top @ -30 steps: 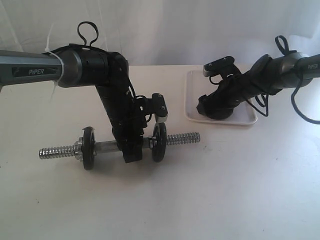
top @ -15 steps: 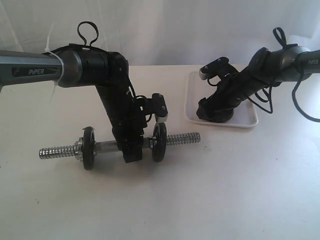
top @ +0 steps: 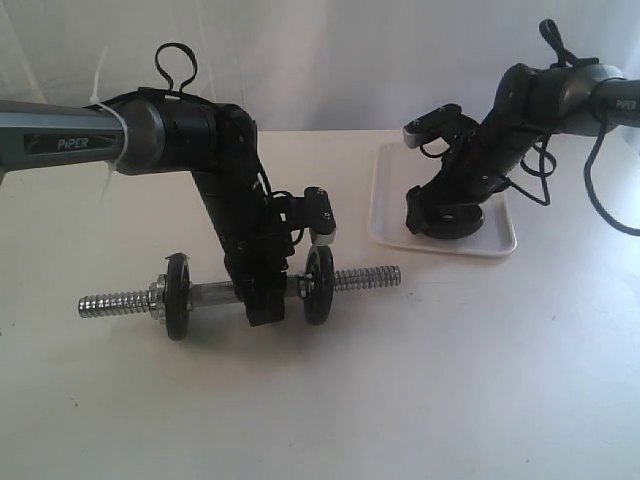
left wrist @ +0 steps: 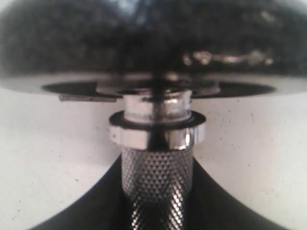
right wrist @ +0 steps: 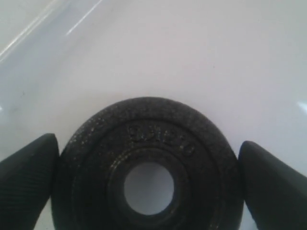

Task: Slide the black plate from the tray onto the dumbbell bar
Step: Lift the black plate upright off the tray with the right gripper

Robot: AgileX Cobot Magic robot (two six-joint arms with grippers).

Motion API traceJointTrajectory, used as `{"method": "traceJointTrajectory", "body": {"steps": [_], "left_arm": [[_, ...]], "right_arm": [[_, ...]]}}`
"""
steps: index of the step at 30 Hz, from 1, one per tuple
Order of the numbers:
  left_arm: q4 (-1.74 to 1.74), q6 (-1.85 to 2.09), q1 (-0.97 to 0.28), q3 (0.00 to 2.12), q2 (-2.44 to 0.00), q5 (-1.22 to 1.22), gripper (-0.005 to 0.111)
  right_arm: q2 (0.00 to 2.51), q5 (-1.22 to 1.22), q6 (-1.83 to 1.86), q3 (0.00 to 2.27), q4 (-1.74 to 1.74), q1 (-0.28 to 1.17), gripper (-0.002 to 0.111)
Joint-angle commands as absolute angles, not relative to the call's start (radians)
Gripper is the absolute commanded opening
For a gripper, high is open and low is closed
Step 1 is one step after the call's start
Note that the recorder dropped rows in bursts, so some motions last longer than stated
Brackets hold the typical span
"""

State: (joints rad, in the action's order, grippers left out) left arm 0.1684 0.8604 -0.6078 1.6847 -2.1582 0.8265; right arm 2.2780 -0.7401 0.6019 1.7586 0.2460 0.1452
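The black plate [right wrist: 148, 120] sits between my right gripper's [right wrist: 147, 158] two fingers, touching both, just over the white tray [right wrist: 192, 57]. Its centre hole shows the tray through it. In the exterior view the right gripper [top: 446, 214] holds this plate [top: 456, 224] tilted at the tray [top: 392, 190]. My left gripper [top: 265, 303] is shut on the knurled middle of the dumbbell bar [top: 365, 276], which lies level just above the table. Two black discs, one [top: 178, 296] left of the grip and one [top: 318, 284] right of it, are on the bar. The left wrist view shows the knurled bar [left wrist: 156, 177], its silver collar [left wrist: 156, 135] and a disc [left wrist: 153, 43].
White table [top: 450, 380] with a white backdrop behind. The bar's right threaded end [top: 380, 274] points toward the tray side. The left arm's link [top: 70, 140] spans the upper left; cables hang from the right arm [top: 560, 100].
The right arm has raised and swung its wrist upward, and the black plate in its fingers has come up a little from the tray. The left arm and bar have not moved.
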Motion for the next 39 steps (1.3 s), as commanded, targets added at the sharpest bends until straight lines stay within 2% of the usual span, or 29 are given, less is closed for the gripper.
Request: {"method": "traceJointTrajectory", "body": {"steps": [1,23,39], "left_arm": [[0.201,0.865,-0.614,1.689,-2.142,0.839,0.000],[0.201,0.864,-0.614,1.689,-2.142,0.841,0.000],[0.201,0.864,-0.614,1.689,-2.142,0.847,0.000]], "right_arm": [[2.273,-0.692,0.551,1.781,0.198,0.140,0.095],[2.348,-0.823,0.431,1.844,0.062,0.140,0.096],[2.379,-0.833,0.410,1.844,0.026,0.169,0.096]]}}
